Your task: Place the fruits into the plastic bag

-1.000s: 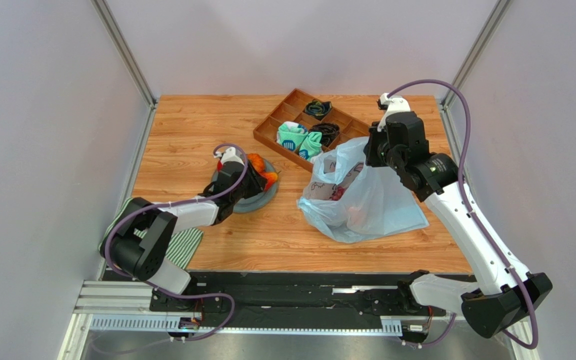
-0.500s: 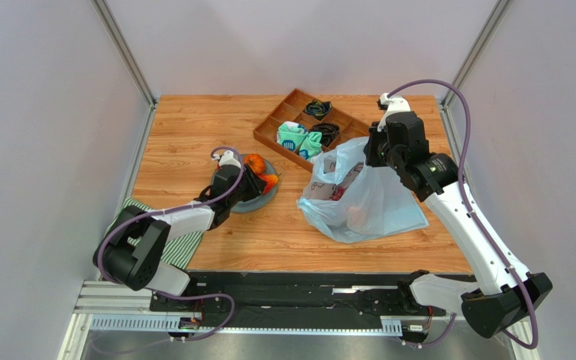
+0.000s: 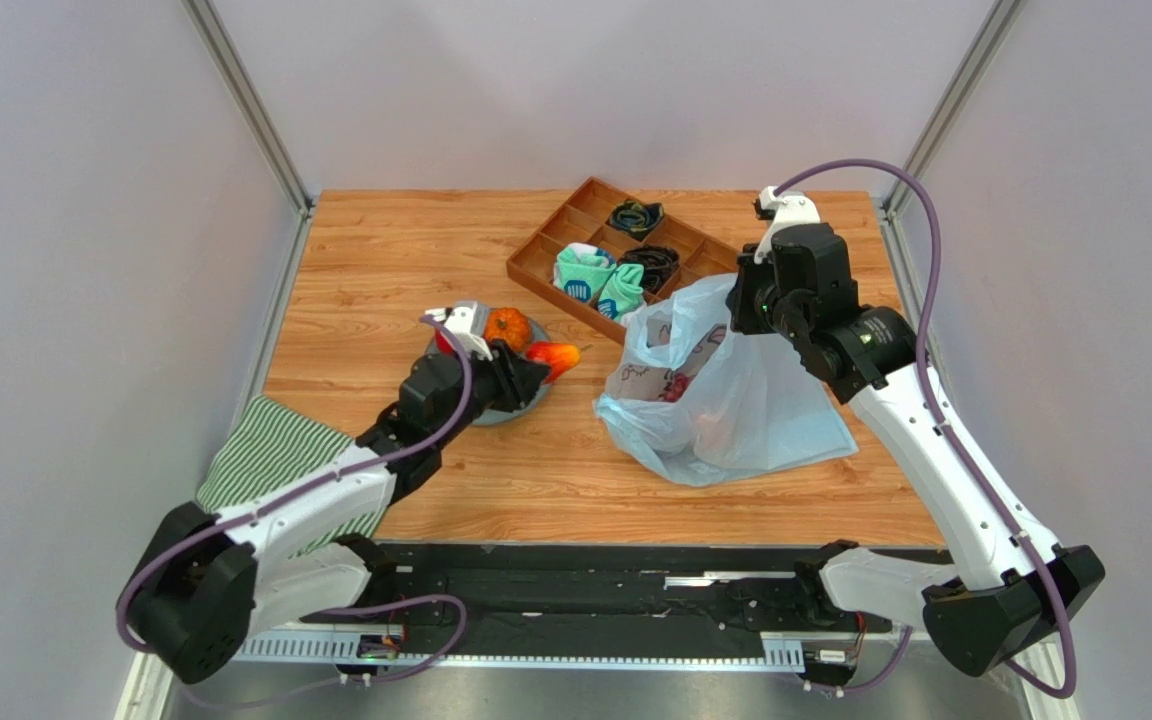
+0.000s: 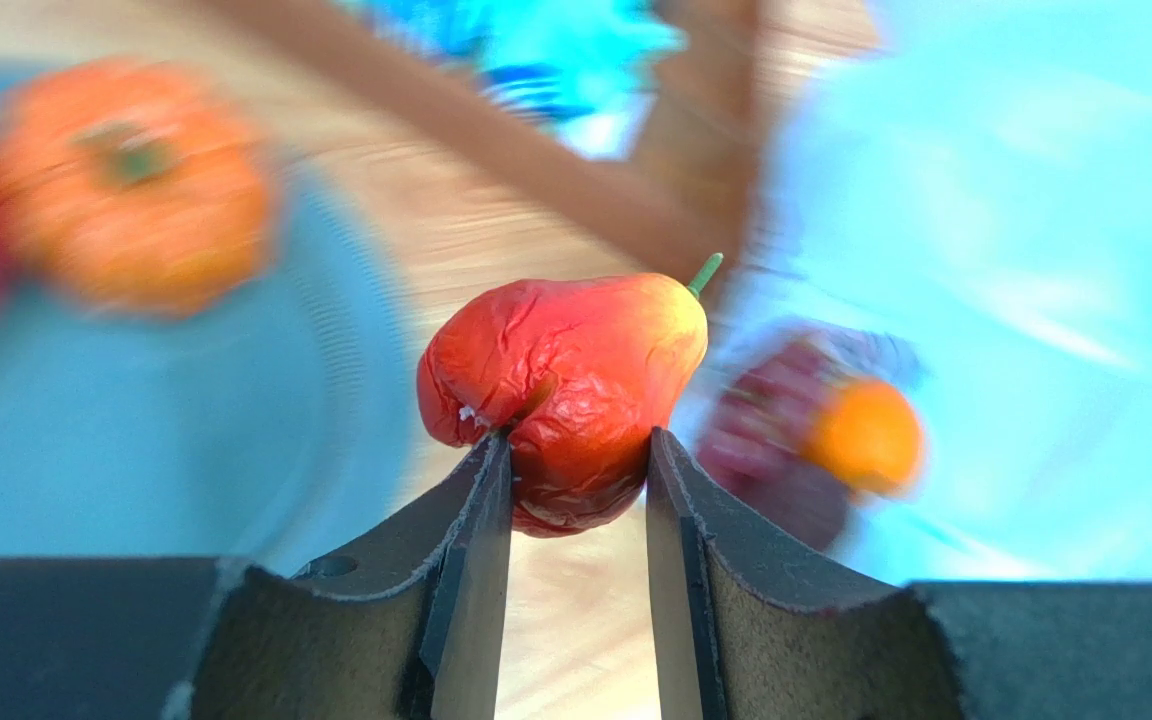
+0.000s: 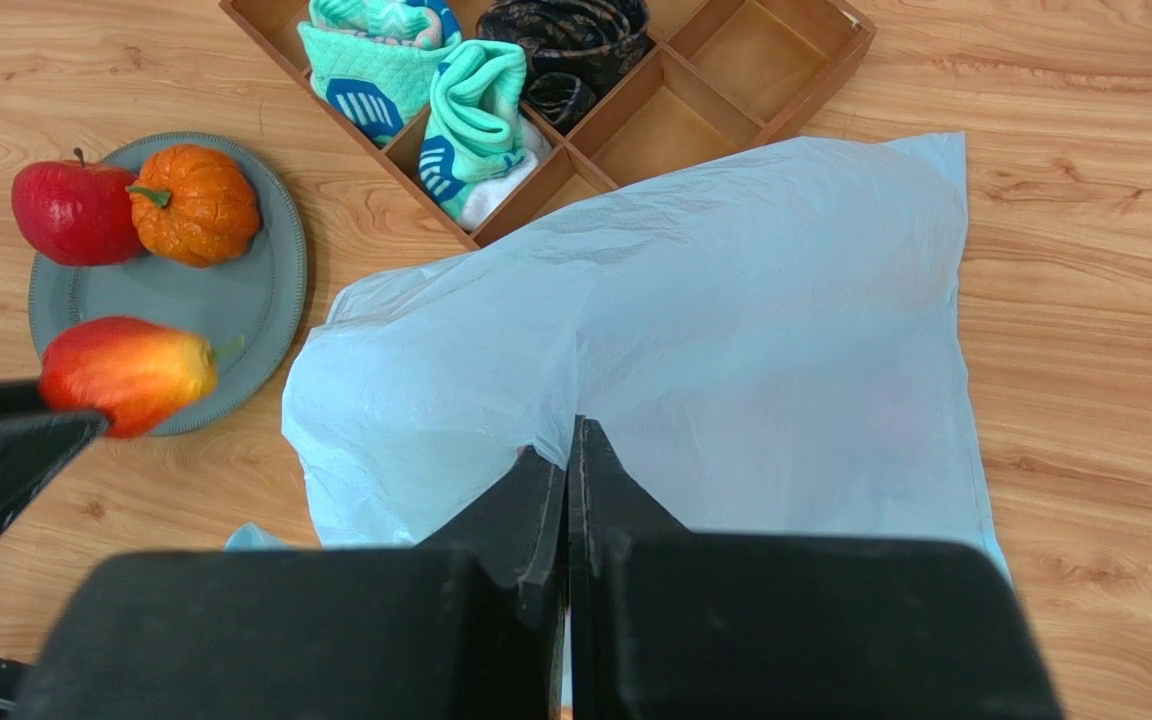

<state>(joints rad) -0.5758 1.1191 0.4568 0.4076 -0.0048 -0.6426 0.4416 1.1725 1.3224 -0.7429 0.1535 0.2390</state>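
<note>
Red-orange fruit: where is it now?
Top view, left of centre: the red-orange fruit is clamped in the left gripper at the edge of the grey plate, beside the ribbed orange fruit, left of the plastic bag.

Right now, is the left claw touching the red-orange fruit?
Touching. The left wrist view shows the left claw clamped on the red-orange fruit, pressed against both of its sides with no gap.

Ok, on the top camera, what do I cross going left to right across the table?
green-striped cloth → ribbed orange fruit → red-orange fruit → plastic bag
</note>
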